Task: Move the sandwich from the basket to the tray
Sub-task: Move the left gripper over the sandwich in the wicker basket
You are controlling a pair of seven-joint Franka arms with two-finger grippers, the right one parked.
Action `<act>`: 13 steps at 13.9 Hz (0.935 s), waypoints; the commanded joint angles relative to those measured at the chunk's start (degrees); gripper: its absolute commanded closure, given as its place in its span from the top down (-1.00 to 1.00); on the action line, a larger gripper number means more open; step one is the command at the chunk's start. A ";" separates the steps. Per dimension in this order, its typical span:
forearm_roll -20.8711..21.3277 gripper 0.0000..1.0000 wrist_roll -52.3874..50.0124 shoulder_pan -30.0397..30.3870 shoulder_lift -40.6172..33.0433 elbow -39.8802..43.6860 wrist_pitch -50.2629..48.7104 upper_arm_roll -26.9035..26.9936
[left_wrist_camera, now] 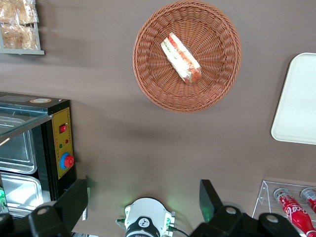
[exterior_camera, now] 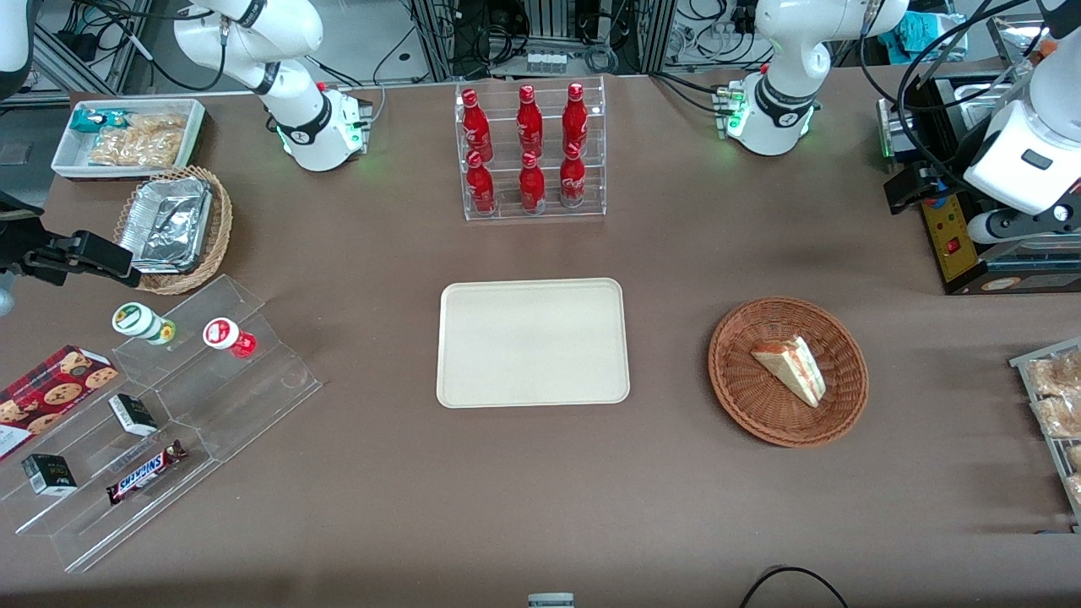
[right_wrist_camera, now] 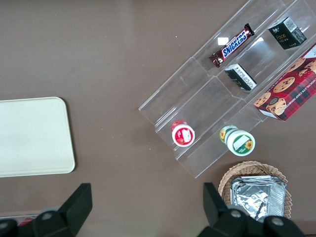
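The sandwich (exterior_camera: 792, 368), a white triangular wedge with red and green filling, lies in the round reddish-brown basket (exterior_camera: 743, 397) toward the working arm's end of the table. The cream tray (exterior_camera: 532, 342) sits bare at the table's middle, beside the basket. My gripper (exterior_camera: 908, 190) hangs high over the table, farther from the front camera than the basket and well apart from it. In the left wrist view the gripper (left_wrist_camera: 144, 195) is open wide with nothing between its fingers (left_wrist_camera: 79, 195), and the sandwich (left_wrist_camera: 180, 58), basket (left_wrist_camera: 153, 86) and a tray corner (left_wrist_camera: 298, 98) all show below.
A black appliance with a yellow panel (exterior_camera: 950, 228) stands beside my gripper. A clear rack of red bottles (exterior_camera: 532, 152) stands farther back than the tray. A wire rack of snack packs (exterior_camera: 1056, 405) lies at the working arm's table end. Stepped acrylic shelves (exterior_camera: 169, 405) sit toward the parked arm's end.
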 commanded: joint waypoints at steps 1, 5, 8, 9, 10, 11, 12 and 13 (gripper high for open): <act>0.48 1.00 0.44 -0.06 0.46 1.19 -1.40 -0.04; -0.04 1.00 0.17 0.20 0.55 1.10 -1.40 0.04; -0.22 1.00 -1.05 0.64 2.99 0.57 -0.87 0.22; -0.13 1.00 -3.58 0.73 4.66 0.31 -0.78 0.22; -0.22 1.00 -7.09 0.73 6.60 -0.21 -0.17 0.13; -0.22 1.00 -11.38 0.55 8.79 -0.57 1.22 0.13; -0.13 1.00 -15.86 0.46 10.90 -1.26 3.07 0.13; -0.31 1.00 -19.13 0.55 12.84 -1.53 4.91 0.13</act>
